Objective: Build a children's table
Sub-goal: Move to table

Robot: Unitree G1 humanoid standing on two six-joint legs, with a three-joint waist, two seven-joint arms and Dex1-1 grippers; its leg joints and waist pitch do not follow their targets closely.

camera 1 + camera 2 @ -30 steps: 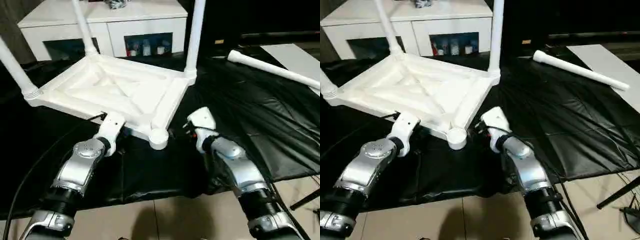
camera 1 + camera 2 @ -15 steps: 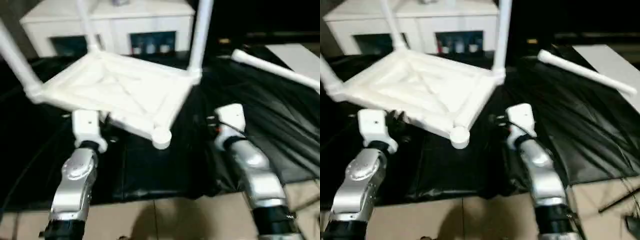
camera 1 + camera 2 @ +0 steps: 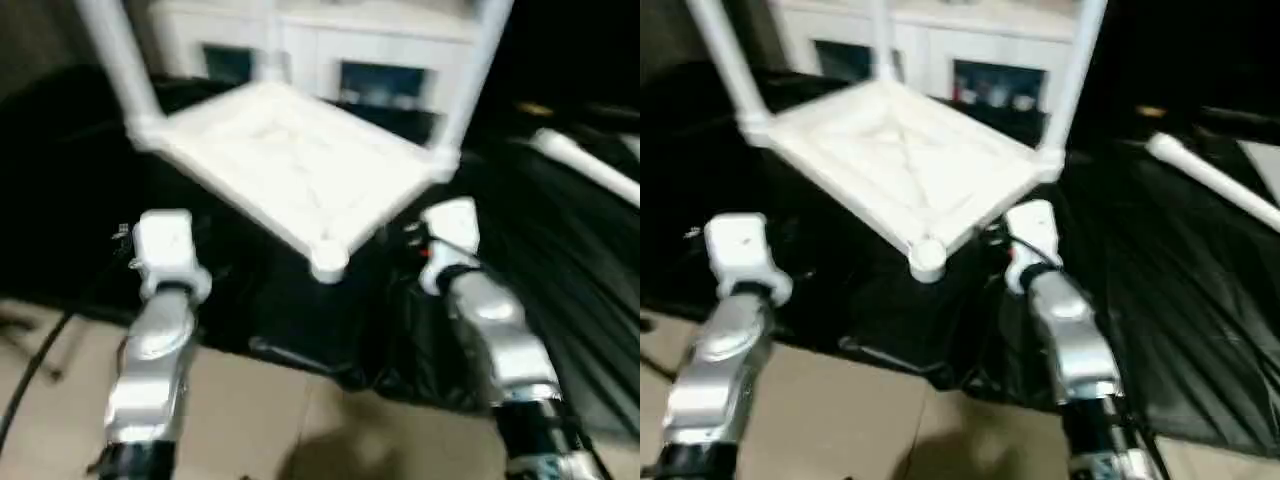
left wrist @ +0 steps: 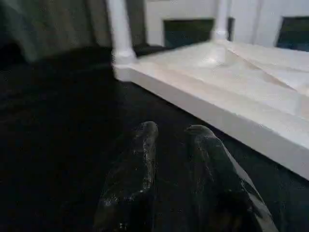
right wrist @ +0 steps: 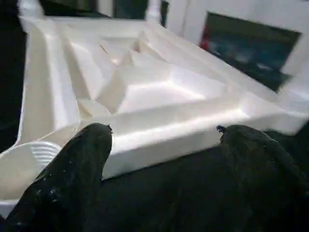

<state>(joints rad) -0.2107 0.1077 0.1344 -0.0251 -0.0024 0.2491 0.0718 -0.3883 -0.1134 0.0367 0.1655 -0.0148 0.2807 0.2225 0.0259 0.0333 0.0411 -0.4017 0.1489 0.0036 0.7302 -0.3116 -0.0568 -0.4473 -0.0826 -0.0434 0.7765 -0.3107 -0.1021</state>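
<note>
Loose leg (image 3: 585, 165) lies on black sheet, far right of upturned table (image 3: 300, 170), long axis slanting away. Right gripper (image 5: 164, 140) nearer, jaws wide apart, empty, facing table's empty corner socket (image 3: 328, 262). Left gripper (image 4: 171, 145) nearly together, empty, beside table edge.

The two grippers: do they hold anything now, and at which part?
Nothing is held. The left gripper hangs over the black cover; the right gripper stands open before the table's edge.

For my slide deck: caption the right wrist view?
Open right gripper facing the upturned children's table, its empty leg socket near one finger.
</note>
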